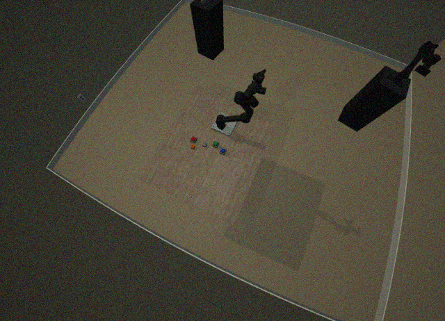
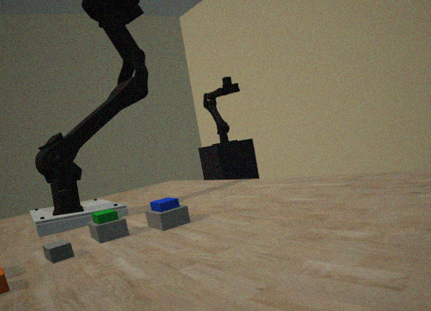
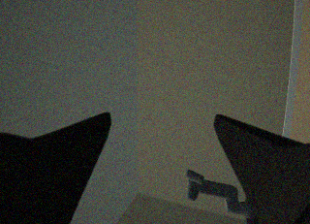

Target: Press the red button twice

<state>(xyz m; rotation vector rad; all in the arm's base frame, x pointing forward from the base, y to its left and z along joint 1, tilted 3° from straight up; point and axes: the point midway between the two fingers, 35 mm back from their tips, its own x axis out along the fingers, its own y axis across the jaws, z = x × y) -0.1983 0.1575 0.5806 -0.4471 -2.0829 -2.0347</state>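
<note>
Nearest us we list a small orange block [image 2: 3,281], a grey cube [image 2: 58,251], then green [image 2: 104,216] and blue [image 2: 164,204] buttons on grey bases. The square red button [image 1: 193,139] sits beside the orange block. Beyond, the black arm's gripper [image 1: 261,74] is raised, spread wide, holding nothing.

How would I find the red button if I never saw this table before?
Start at the arm's pale base plate in the middle of the wooden floor. Just in front of it runs a short row of small things: red button, grey block, green button, blue button. The red one sits at one end, with an orange block right beside it.
</note>
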